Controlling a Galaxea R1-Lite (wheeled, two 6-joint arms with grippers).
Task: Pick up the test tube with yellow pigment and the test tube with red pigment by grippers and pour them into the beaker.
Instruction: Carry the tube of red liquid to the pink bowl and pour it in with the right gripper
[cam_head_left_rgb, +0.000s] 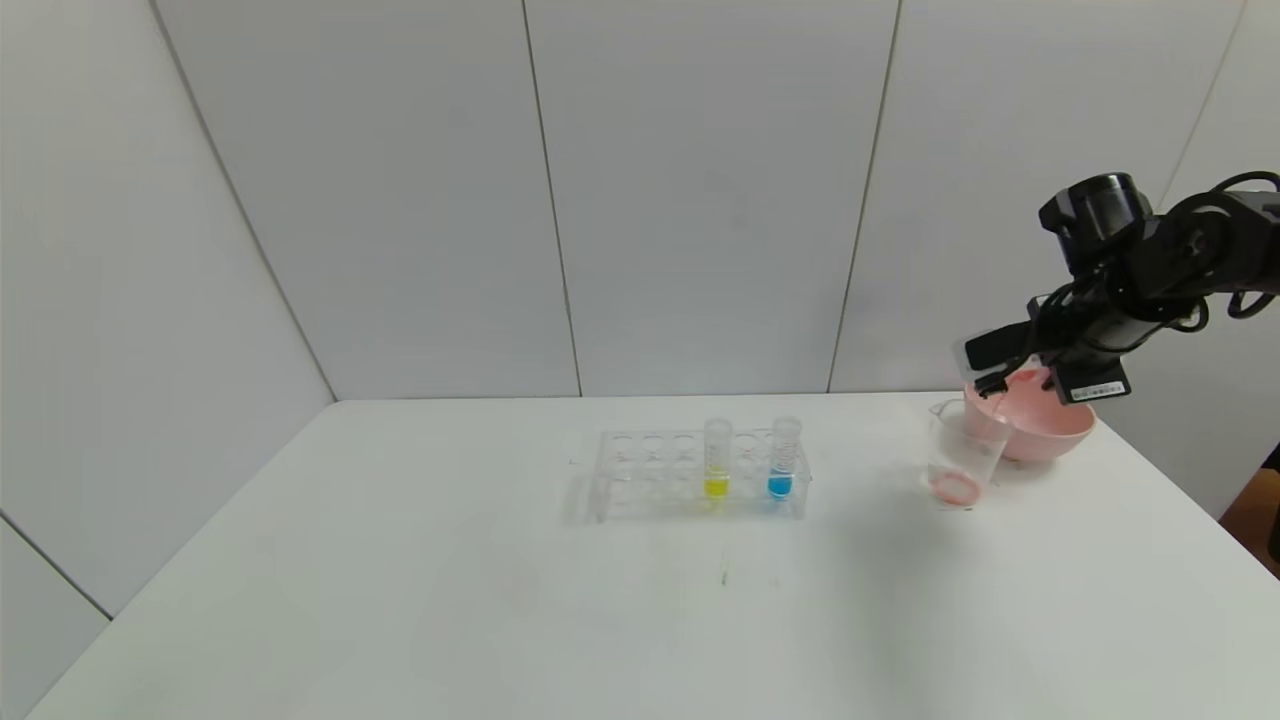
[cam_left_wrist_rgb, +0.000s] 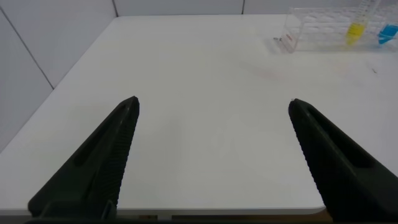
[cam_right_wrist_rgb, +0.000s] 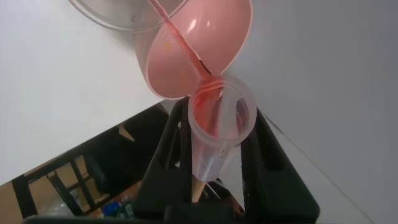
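The test tube with red pigment (cam_right_wrist_rgb: 217, 121) lies tipped steeply, its long axis slanting down from its round bottom to its ridged mouth, which points at the beaker (cam_head_left_rgb: 962, 455) on the far right of the white table (cam_head_left_rgb: 400, 600). A thin red stream runs from the mouth, and red liquid rings the beaker's bottom. The right gripper (cam_head_left_rgb: 1000, 378) is clamped on the tube's body, one black finger on each side, above the beaker and in front of the pink bowl (cam_head_left_rgb: 1040, 425).

Only the right wrist view shows tube and stream clearly. The head and left wrist views show the test tube with yellow pigment (cam_head_left_rgb: 717, 460) upright in the clear rack (cam_head_left_rgb: 640, 480) beside a blue-liquid tube (cam_head_left_rgb: 783, 460). The left gripper (cam_left_wrist_rgb: 214, 109) hangs with jaws wide apart, well away from the rack.
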